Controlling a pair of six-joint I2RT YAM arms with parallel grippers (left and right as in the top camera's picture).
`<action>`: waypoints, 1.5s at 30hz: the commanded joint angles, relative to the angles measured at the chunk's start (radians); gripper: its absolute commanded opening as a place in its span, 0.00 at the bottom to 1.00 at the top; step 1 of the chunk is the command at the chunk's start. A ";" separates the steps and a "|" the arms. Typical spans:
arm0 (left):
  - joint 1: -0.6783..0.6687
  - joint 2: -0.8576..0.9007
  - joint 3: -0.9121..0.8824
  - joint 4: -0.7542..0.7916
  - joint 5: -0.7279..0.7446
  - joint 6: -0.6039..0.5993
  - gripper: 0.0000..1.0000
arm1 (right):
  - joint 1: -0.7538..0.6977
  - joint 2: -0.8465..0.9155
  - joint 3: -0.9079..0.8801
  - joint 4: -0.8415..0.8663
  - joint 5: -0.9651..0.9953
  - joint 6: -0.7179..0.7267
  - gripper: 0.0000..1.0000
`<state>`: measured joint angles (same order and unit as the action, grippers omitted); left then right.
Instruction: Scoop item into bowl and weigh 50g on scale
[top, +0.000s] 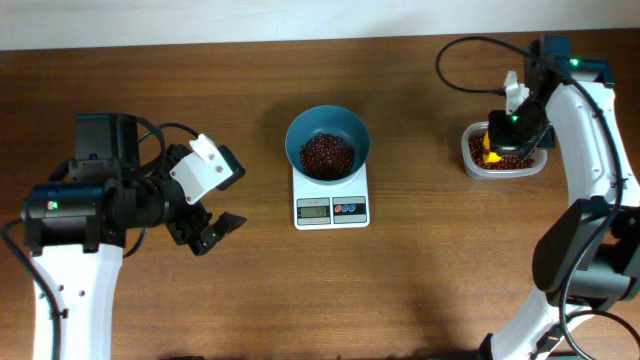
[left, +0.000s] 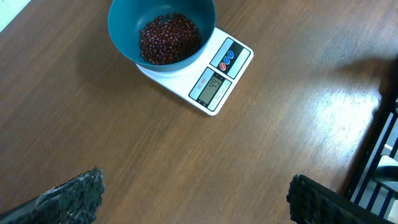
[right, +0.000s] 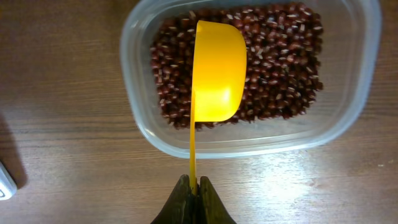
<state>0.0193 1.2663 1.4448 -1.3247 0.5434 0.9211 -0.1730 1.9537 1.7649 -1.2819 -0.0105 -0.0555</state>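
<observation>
While the right end effector is pinched tight on the thin handle of a bright yellow plastic scoop, the scoop's cup hangs over small dark red-brown beans in a clear rectangular plastic tub, at the upper right of the overhead frame. More beans lie in the round deep teal-blue bowl, which sits on the small white rectangular kitchen scale at centre. At left, the left end effector gapes wide, holding nothing, above the brown wooden table.
</observation>
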 joint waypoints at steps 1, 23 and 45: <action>0.005 -0.002 0.007 -0.001 0.018 0.012 0.99 | -0.025 0.003 0.008 0.000 -0.016 0.012 0.04; 0.005 -0.002 0.007 -0.001 0.018 0.012 0.99 | -0.154 -0.048 0.044 -0.086 -0.354 -0.042 0.04; 0.005 -0.002 0.007 -0.001 0.018 0.012 0.99 | 0.399 -0.111 0.196 0.026 -0.355 -0.018 0.04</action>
<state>0.0193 1.2663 1.4448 -1.3251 0.5434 0.9211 0.1745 1.8614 1.9400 -1.2587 -0.4603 -0.0776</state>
